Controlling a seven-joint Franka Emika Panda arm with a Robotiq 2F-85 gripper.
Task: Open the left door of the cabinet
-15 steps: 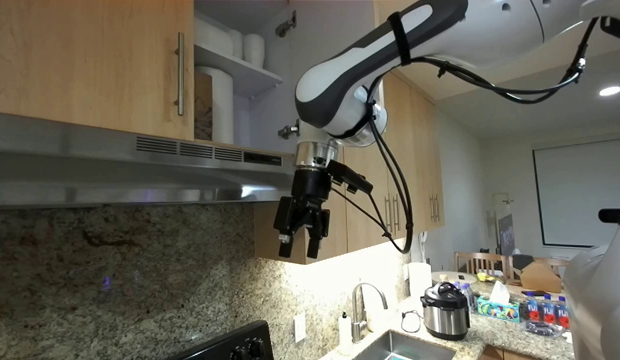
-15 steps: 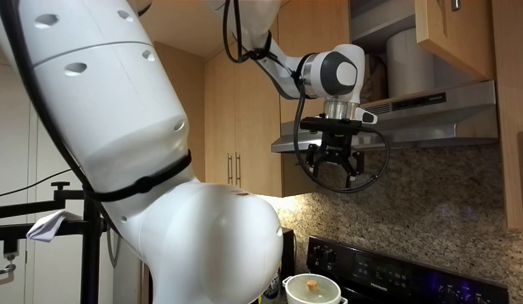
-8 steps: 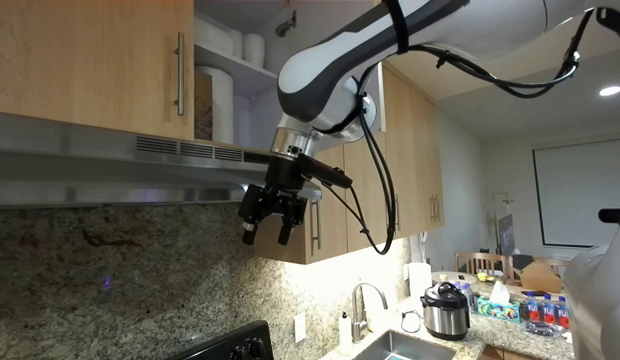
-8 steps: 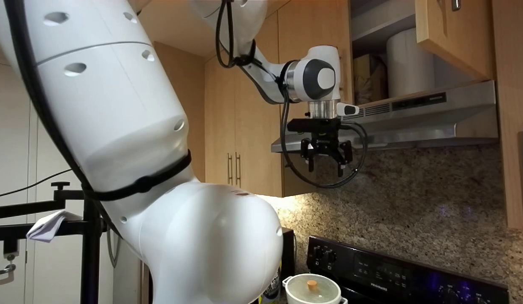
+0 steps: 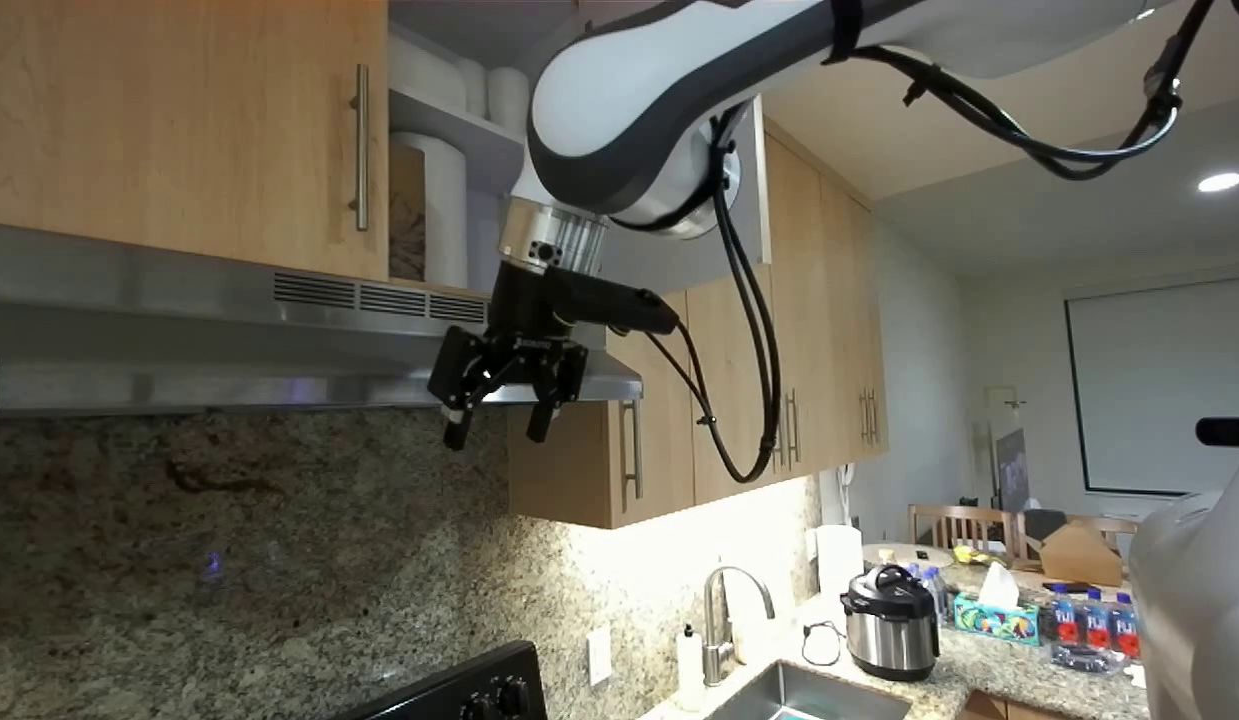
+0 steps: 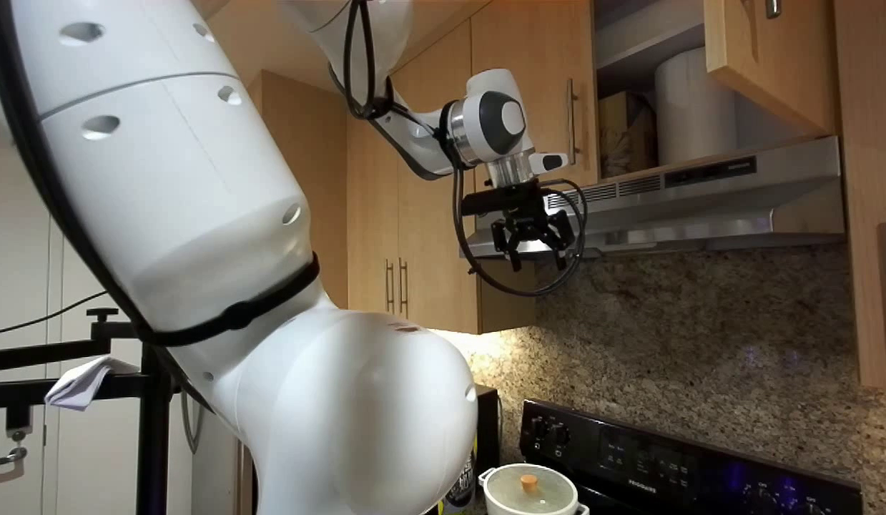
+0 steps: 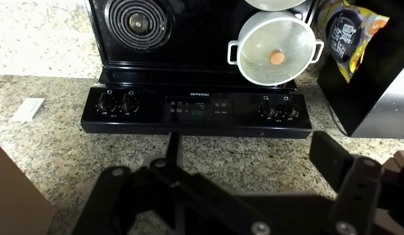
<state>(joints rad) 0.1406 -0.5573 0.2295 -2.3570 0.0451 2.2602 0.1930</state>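
The left door (image 5: 184,130) is a light honey-wood panel that looks closed in both exterior views, also here (image 6: 528,64). Its slim vertical metal handle (image 5: 361,150) is near the inner edge and also shows in an exterior view (image 6: 571,121). The cabinet (image 5: 469,120) stands open beside it, with white interior, shelf and paper rolls. Its other door is swung open, showing a wood face (image 6: 779,71). My gripper (image 5: 498,428) is open and empty, pointing down in front of the hood, below the handle and apart from it; it also shows here (image 6: 538,263). The wrist view shows neither door nor handle.
The steel range hood (image 6: 714,193) projects under the cabinet, just behind my gripper. A lower wood cabinet with a bar handle (image 5: 634,450) is beside the hood. In the wrist view, the stove (image 7: 195,111) and a white lidded pot (image 7: 260,65) are below.
The gripper has moved left and up in both exterior views and has tilted. The left door's handle, hidden behind the arm in one view before, now shows in both exterior views. The doors have not moved.
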